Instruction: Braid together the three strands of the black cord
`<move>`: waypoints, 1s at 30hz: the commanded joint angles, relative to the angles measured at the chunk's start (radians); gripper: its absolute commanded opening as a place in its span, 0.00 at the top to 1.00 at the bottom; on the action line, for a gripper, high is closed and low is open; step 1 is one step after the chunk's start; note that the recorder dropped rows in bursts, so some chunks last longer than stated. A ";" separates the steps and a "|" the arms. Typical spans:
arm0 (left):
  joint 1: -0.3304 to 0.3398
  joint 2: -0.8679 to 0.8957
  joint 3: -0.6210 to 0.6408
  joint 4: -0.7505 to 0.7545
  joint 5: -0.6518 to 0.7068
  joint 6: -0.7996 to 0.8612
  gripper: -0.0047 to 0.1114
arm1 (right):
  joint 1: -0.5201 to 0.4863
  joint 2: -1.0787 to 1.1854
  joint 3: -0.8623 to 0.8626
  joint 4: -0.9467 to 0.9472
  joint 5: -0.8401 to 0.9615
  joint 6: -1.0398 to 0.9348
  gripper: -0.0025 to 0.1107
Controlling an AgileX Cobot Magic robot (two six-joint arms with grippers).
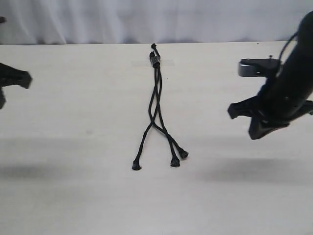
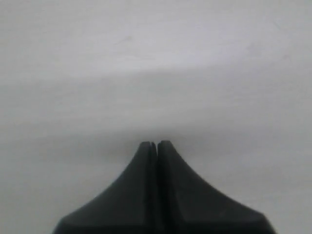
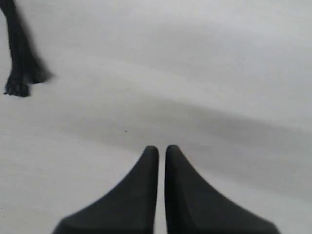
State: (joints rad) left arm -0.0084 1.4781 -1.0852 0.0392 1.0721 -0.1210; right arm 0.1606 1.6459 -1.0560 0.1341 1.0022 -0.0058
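Pale table point(image 1: 73, 196), white curtain point(image 1: 146, 19) behind.

Black cord point(image 1: 157, 93) lies at mid-table, between the arms and well apart from both. Its knotted top point(image 1: 155, 59) points toward the curtain. The three strands point(image 1: 155, 117) run close together, cross once partway down, then fan out. One frayed end point(image 1: 136, 166) lies off to the left, and the other two lie near each other.

Left gripper point(image 2: 157, 144) sits at the far left edge. Its claw is clenched tight, tips pressed together, nothing in it.

Right gripper point(image 3: 161, 148) hovers above the table on the right. Its claw is closed to a hairline slit, also empty. Two knotted strand tips show in the right wrist view, clear of the fingers.
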 commanded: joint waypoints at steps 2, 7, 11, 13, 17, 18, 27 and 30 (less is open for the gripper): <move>0.218 -0.310 0.182 -0.168 -0.091 0.139 0.96 | -0.150 -0.281 0.171 -0.088 -0.072 -0.001 0.94; 0.240 -0.571 0.339 -0.275 -0.222 0.205 0.96 | -0.123 -0.540 0.281 -0.142 -0.145 -0.001 0.94; 0.240 -0.725 0.431 -0.277 -0.292 0.207 0.96 | -0.088 -0.771 0.362 -0.142 -0.269 -0.001 0.94; 0.240 -0.791 0.470 -0.277 -0.299 0.213 0.96 | -0.084 -0.867 0.404 -0.142 -0.332 -0.001 0.94; 0.240 -0.883 0.549 -0.253 -0.352 0.261 0.96 | -0.084 -1.045 0.499 -0.142 -0.469 -0.001 0.94; 0.240 -0.895 0.554 -0.253 -0.342 0.261 0.96 | -0.084 -1.084 0.515 -0.142 -0.498 -0.001 0.94; 0.240 -0.916 0.559 -0.253 -0.301 0.261 0.96 | -0.084 -1.342 0.527 -0.142 -0.502 -0.001 0.94; 0.240 -0.916 0.559 -0.253 -0.301 0.261 0.96 | -0.084 -1.402 0.527 -0.142 -0.502 -0.001 0.94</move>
State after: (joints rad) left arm 0.2310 0.5639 -0.5281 -0.2153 0.7766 0.1349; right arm 0.0739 0.2895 -0.5337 0.0000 0.5136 -0.0058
